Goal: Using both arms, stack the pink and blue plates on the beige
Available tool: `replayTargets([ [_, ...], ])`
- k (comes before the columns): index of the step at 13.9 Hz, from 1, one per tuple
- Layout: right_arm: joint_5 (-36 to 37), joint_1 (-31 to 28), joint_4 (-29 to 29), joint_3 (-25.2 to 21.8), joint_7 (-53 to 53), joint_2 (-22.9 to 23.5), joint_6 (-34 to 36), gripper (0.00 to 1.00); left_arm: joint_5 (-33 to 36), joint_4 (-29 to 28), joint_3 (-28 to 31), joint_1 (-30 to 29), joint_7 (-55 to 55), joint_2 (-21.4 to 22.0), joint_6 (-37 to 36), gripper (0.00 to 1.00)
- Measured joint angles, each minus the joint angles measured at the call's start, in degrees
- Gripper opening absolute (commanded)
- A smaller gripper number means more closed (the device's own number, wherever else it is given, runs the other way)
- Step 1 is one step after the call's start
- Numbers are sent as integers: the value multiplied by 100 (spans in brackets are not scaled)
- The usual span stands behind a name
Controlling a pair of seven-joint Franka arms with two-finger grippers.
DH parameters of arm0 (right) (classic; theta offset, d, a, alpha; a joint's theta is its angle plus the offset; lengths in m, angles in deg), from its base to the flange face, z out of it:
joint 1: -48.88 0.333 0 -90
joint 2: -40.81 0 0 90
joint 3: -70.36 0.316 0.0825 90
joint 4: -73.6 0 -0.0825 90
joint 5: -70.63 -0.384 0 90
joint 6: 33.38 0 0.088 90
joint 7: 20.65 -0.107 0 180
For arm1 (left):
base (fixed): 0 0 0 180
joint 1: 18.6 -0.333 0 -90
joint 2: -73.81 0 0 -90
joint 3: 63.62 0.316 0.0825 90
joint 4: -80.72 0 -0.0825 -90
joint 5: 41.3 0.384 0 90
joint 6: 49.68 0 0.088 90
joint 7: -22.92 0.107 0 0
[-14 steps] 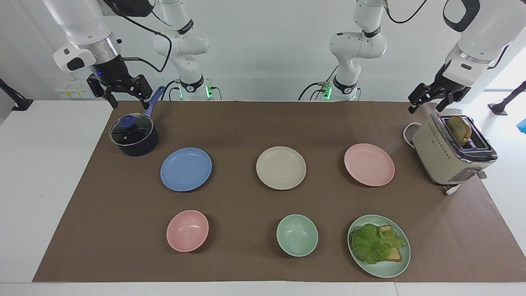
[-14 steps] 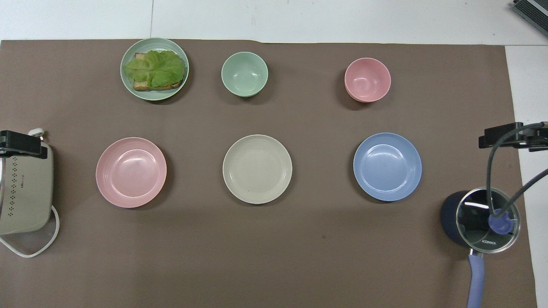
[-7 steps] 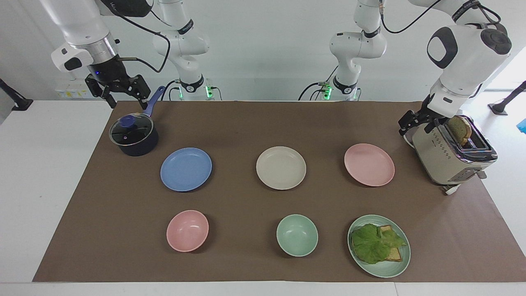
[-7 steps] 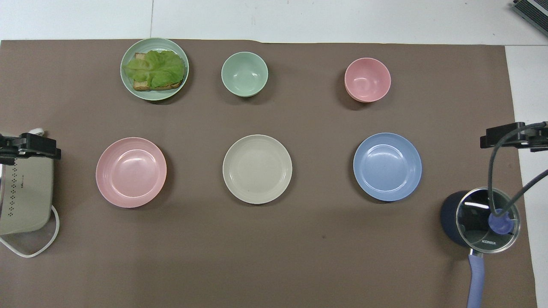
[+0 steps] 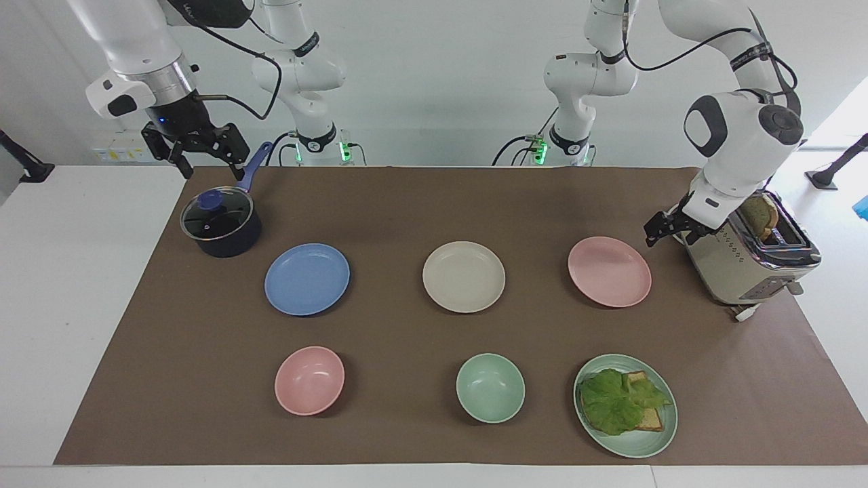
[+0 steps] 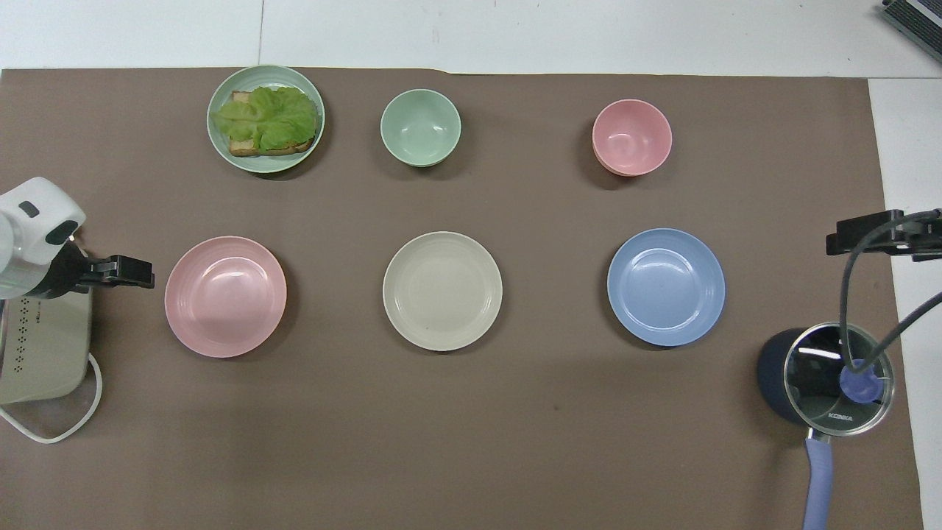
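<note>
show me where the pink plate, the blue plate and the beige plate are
pink plate [image 5: 609, 271], facing view, centre of its well
blue plate [image 5: 306, 278], facing view, centre of its well
beige plate [image 5: 464, 276], facing view, centre of its well

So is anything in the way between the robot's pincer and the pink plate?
Nothing visible is. The left pincer is open, low beside the toaster, and only bare brown mat lies between it and the pink plate. From there to the beige plate the mat is bare too.
</note>
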Motion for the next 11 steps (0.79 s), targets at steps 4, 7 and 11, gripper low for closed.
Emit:
replayTargets([
  [4, 0, 39, 0, 0, 0, 0, 0, 100, 0, -235, 10, -20, 273, -296, 482, 100],
  [7, 0, 39, 0, -1, -3, -5, 0, 100, 0, -324, 12, -23, 316, -485, 668, 100],
  [11, 0, 26, 0, -24, -11, -8, 0, 100, 0, -462, 22, -39, 318, -589, 830, 100],
])
